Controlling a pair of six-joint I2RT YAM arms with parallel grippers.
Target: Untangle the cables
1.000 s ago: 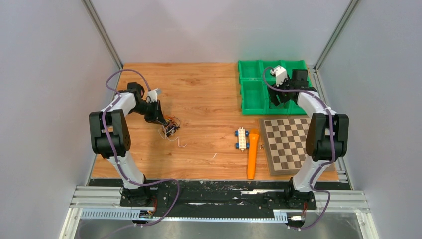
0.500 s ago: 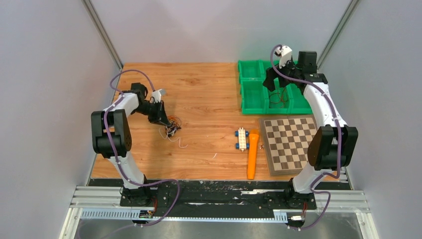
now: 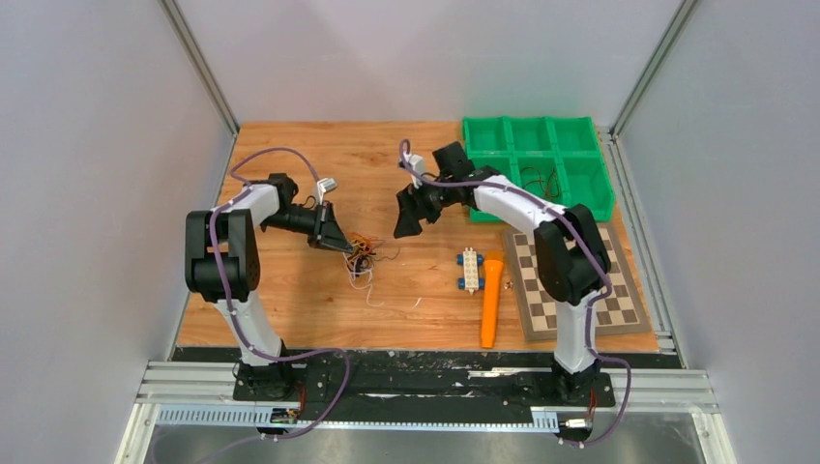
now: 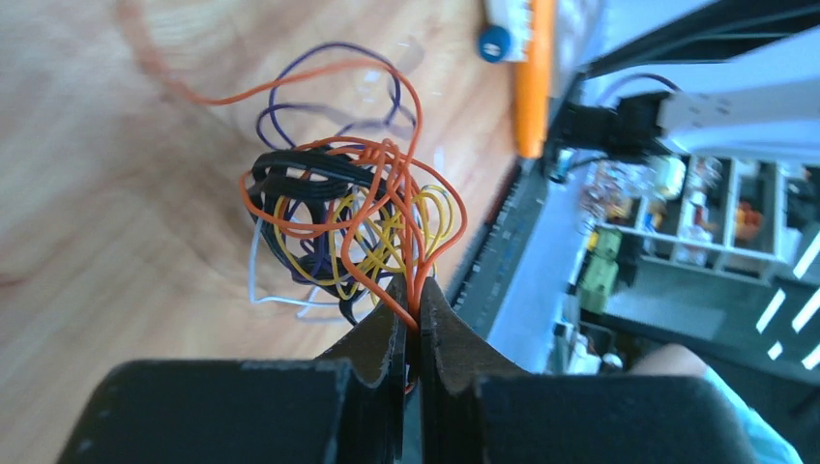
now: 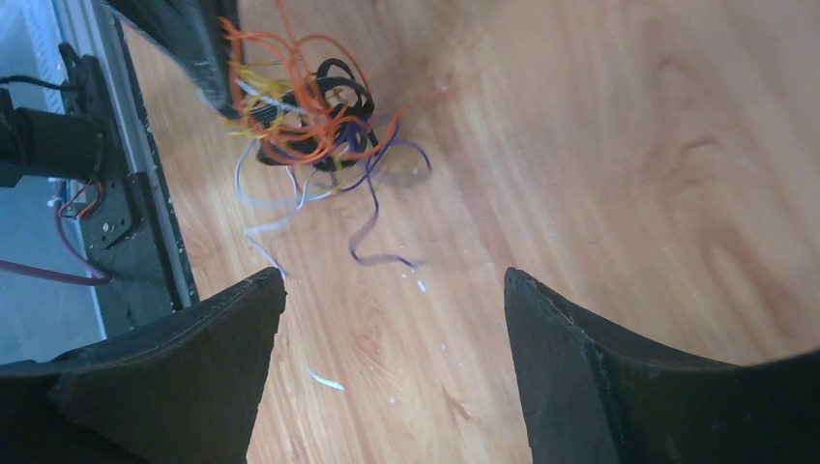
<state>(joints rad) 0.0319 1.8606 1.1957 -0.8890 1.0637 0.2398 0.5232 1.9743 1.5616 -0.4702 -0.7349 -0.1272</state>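
The cables (image 3: 362, 255) are a small clump of thin orange, yellow, black, purple and white wires on the wooden table, left of centre. My left gripper (image 3: 341, 242) is shut on orange strands at the clump's edge; the left wrist view shows the tangle (image 4: 348, 227) fanning out from the closed tips (image 4: 412, 295). My right gripper (image 3: 406, 218) hangs open and empty to the right of the clump, a little apart from it. In the right wrist view the clump (image 5: 305, 121) lies ahead of the open gripper (image 5: 395, 285), with white and purple strands trailing toward it.
A green bin tray (image 3: 538, 164) stands at the back right, with a few wires in one compartment. A chessboard (image 3: 571, 275) lies at the right. An orange tool (image 3: 491, 298) and a white toy block with blue wheels (image 3: 471, 270) lie mid-table.
My right arm swung from above the green bins leftward to the table's middle, near the clump. My left gripper dragged the cables to the right.
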